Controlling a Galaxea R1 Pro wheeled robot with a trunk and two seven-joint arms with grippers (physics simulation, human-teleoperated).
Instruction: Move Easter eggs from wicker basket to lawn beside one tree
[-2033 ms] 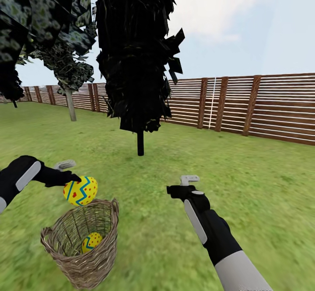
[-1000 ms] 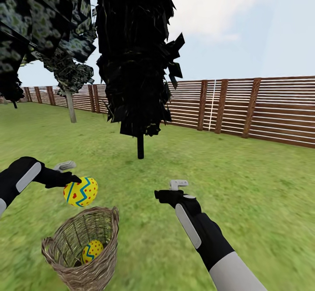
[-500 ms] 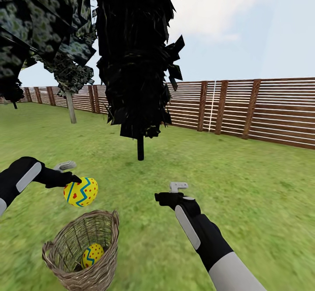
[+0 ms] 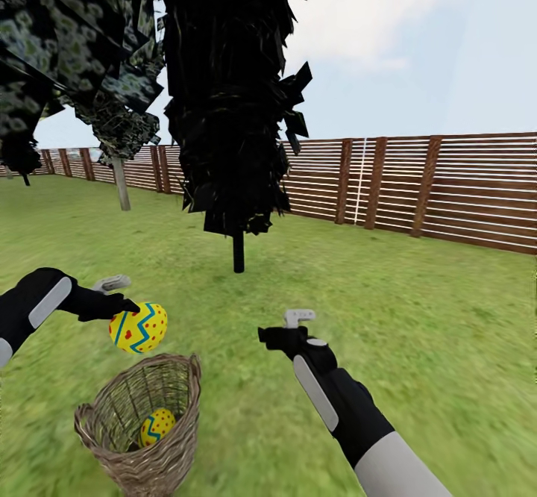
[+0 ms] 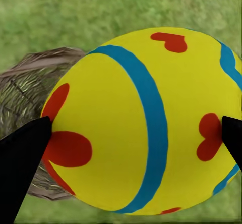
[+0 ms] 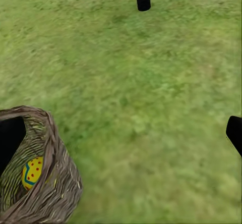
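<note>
Up above the wicker basket [image 4: 142,426], a yellow Easter egg [image 4: 138,327] with a blue zigzag and red hearts, pinched between the two black fingers [image 5: 22,168] of the left gripper [image 4: 123,299]. Held in the air, just over the basket's braided rim, not touching it. Down inside the basket, a second egg [image 4: 156,427], lying low against the woven wall. Basket standing upright on the lawn [image 4: 418,318], near the grass's close left part. Off to the right of the basket, the right gripper [image 4: 287,327] hanging over bare grass, jaws spread wide and holding nothing. Farther back on the grass, a black-trunked tree [image 4: 238,252] with very dark leaves. Beyond it to the left, a pale grey tree [image 4: 121,184] near the brown slat fence [image 4: 447,187].
</note>
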